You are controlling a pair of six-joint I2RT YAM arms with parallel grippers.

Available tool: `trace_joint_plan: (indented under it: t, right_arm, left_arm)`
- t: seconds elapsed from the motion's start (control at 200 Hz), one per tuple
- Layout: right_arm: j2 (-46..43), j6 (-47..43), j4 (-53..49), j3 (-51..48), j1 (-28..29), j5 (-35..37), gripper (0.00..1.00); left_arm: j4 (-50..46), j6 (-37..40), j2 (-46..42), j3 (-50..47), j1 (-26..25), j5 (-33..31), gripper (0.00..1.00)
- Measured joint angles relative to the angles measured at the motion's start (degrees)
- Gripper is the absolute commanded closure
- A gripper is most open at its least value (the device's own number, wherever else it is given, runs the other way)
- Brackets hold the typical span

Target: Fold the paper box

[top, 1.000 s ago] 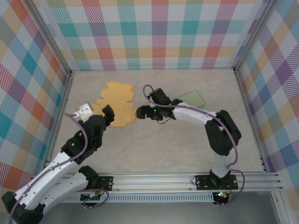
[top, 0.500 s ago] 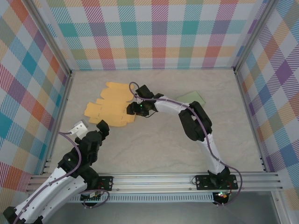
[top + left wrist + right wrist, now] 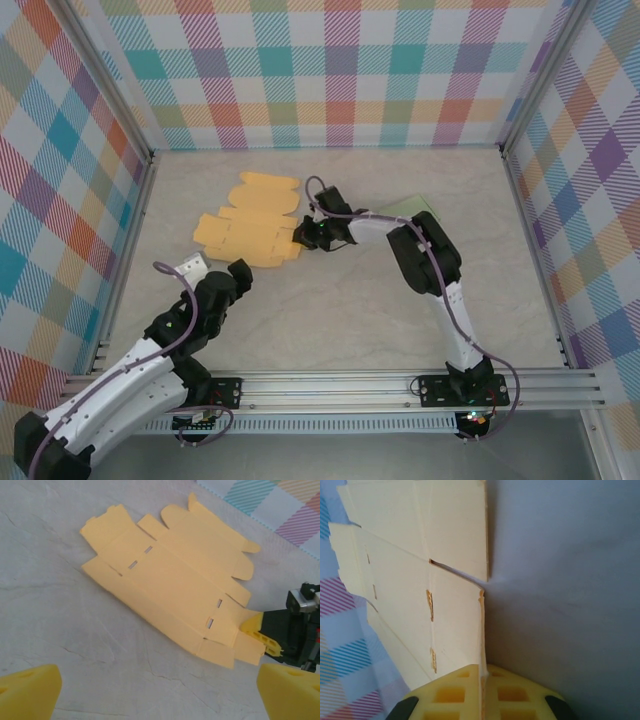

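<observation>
The right gripper (image 3: 481, 692) has its pads clamped on a right-end flap of the paper box (image 3: 250, 225), which lies flat and unfolded on the table (image 3: 360, 320), toward the back left. The left gripper (image 3: 160, 695) hangs near it, fingers wide apart, holding nothing. No panel looks raised or tucked, so I judge the folding barely begun.

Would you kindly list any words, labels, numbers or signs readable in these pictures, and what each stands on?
There are none to read.
The flat yellow paper box is plain, with only slots and creases.
The green sheet shows no print.
The checked walls carry a pattern, no lettering.
</observation>
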Motion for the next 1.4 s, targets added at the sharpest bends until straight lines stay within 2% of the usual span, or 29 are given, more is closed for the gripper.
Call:
trace_joint_plan:
  t: [0.145,0.325,0.57,0.795,0.835,0.94,1.025,1.095,1.235,1.315,1.36,1.4]
  right_arm:
    - [-4.81,10.4,14.67,-13.09,-2.82,-1.18,1.0]
    - [-7.78,19.23,26.34,-22.38,-3.45,-0.85,1.0]
    - [-10.25,24.61,32.89,-28.09,-3.06,-0.04,1.0]
    - [-11.78,26.64,36.61,-29.64,-2.67,-0.11,1.0]
    - [-11.96,26.69,36.81,-29.88,-2.6,-0.13,1.0]
    - [-12.13,26.86,37.35,-30.56,-2.14,-0.22,1.0]
    - [-12.13,27.08,37.35,-30.77,-1.68,-0.28,1.0]
    - [-12.15,27.1,37.51,-30.8,-1.42,-0.48,1.0]
    - [-12.55,27.1,37.86,-31.12,-1.31,-0.72,1.0]
    - [-13.11,27.06,37.79,-31.43,-1.31,-0.66,1.0]
    - [-13.35,27.04,37.83,-31.43,-1.31,-0.66,0.93]
    - [-13.53,27.02,37.75,-31.43,-1.31,-0.61,0.81]
  left_arm:
    - [9.31,-2.08,6.19,-1.51,0.72,5.03,0.0]
    - [24.9,-8.02,15.47,-5.81,3.63,11.78,0.0]
    - [38.07,-13.31,30.18,-4.44,5.16,17.18,0.0]
    - [44.54,-15.54,41.72,-0.13,7.52,19.93,0.02]
    - [45.27,-15.61,42.84,0.46,7.85,20.13,0.08]
    - [46.47,-15.78,44.96,1.92,8.63,20.06,0.32]
    - [46.69,-15.19,46.56,3.32,9.62,19.89,0.44]
    - [46.71,-14.99,47.95,4.61,10.23,19.82,0.59]
    - [46.29,-14.03,49.37,5.75,10.64,19.61,0.72]
    - [45.09,-13.6,49.37,6.29,10.84,19.39,0.9]
    - [44.63,-12.76,49.37,6.64,10.91,19.26,1.0]
    - [44.24,-11.98,49.31,7.21,10.84,19.69,1.0]
